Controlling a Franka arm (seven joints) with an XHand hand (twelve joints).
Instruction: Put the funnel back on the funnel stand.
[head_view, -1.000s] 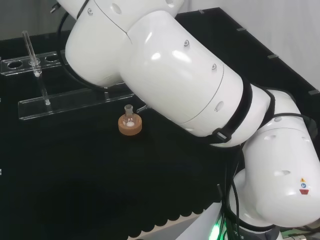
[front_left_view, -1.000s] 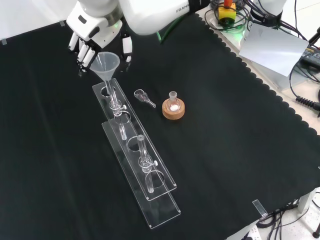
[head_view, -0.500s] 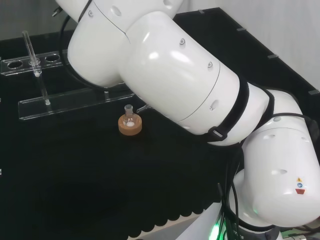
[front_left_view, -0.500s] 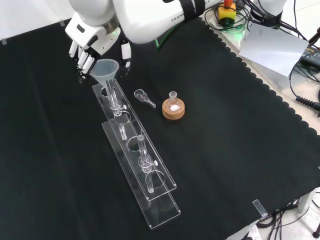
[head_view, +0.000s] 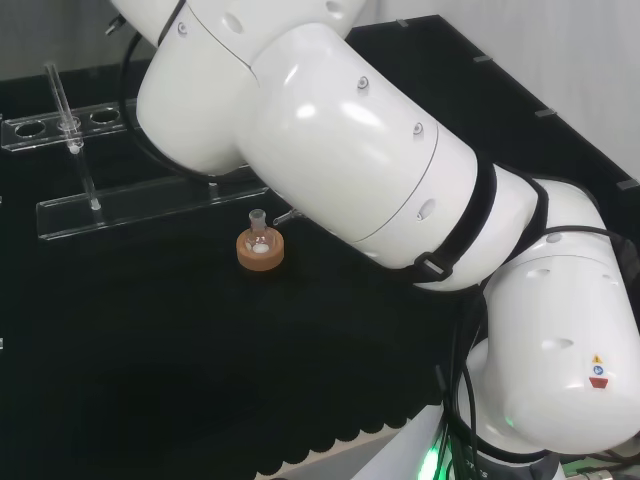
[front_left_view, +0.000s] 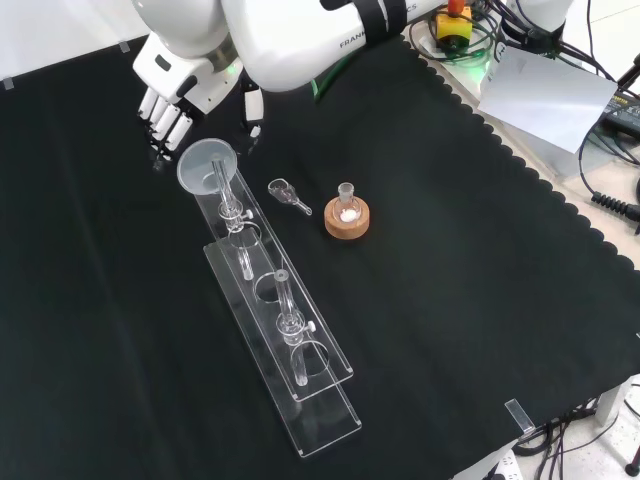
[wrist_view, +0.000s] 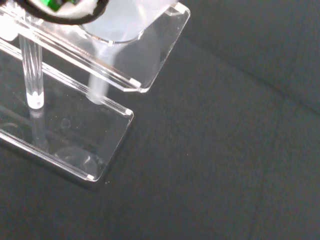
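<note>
The clear funnel sits with its stem in the end hole of the clear two-tier stand and leans over, its bowl tipped toward the front view's camera. Just above and behind it hangs the hand, fingers straight and thumb spread, both apart from the bowl. Seen from the wrist, the funnel's blurred bowl rests on the stand's upper plate and its stem runs down to the lower plate. From the head camera, the stand lies at the left.
Two glass tubes stand upright in the rack's other holes. A small glass piece lies on the cloth beside the rack. To its right in the front view a small flask sits in a cork ring.
The funnel has dropped lower into the stand's end hole and tipped over. The hand has let go of it and come down slightly.
</note>
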